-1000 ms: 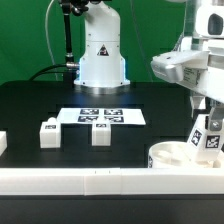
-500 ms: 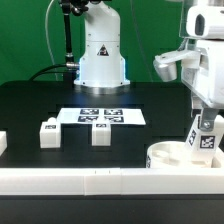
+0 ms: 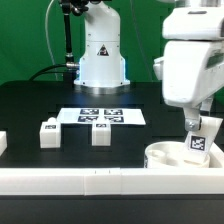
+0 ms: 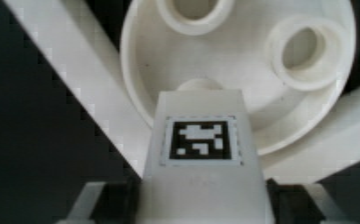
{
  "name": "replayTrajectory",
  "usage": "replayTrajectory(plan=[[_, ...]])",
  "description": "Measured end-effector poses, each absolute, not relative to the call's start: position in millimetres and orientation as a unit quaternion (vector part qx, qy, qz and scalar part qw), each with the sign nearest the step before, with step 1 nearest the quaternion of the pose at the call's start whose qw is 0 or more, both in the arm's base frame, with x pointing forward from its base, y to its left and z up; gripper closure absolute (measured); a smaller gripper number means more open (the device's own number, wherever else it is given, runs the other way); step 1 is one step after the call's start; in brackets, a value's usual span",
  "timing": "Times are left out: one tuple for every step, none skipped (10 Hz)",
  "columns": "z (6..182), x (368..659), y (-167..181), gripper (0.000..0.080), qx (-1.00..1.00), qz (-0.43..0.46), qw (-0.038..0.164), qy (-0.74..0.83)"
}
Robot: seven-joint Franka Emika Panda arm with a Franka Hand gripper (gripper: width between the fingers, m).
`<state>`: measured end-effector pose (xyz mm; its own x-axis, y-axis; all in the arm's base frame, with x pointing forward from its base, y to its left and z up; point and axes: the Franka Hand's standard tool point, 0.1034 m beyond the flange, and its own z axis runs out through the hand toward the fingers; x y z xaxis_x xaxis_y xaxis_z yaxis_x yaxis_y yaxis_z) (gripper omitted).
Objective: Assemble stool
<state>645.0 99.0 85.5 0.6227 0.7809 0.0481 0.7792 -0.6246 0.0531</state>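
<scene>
The round white seat disc (image 3: pixel 163 156) lies at the exterior view's right, against the front rail. My gripper (image 3: pixel 197 128) is shut on a blocky white leg (image 3: pixel 198 144) with a black-and-white tag and holds it upright, its lower end at the disc's right part. In the wrist view the leg (image 4: pixel 203 140) runs out between my fingers (image 4: pixel 102 202) over the disc (image 4: pixel 230 60), which shows two holes; whether leg and disc touch is not clear. Two more legs (image 3: pixel 47 133) (image 3: pixel 100 133) lie on the black table, and the end of a white side rail is cut off at the left edge.
The marker board (image 3: pixel 98 116) lies flat in the middle of the table. A long white border rail (image 3: pixel 90 180) runs along the front edge. The robot base (image 3: pixel 101 55) stands at the back.
The gripper has turned with the held leg, almost on the spot. The loose legs have not moved.
</scene>
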Motion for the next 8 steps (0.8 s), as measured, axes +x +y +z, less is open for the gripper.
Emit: replayTrajectory(plan=[[85.5, 645.1, 99.5, 0.0461, 0.915, 0.041, 0.013, 0.402], [85.5, 644.7, 99.8, 0.0461, 0.924, 0.043, 0.012, 0.379], [85.5, 644.8, 100.0, 0.0461, 0.940, 0.044, 0.010, 0.339], [85.4, 644.7, 100.0, 0.0461, 0.949, 0.044, 0.009, 0.311], [85.3, 644.7, 100.3, 0.0461, 0.956, 0.044, 0.007, 0.288], [85.0, 644.7, 100.9, 0.0461, 0.971, 0.047, 0.000, 0.236], [84.9, 646.0, 100.2, 0.0461, 0.982, 0.056, -0.010, 0.180], [85.2, 646.1, 99.1, 0.0461, 0.989, 0.062, -0.020, 0.132]])
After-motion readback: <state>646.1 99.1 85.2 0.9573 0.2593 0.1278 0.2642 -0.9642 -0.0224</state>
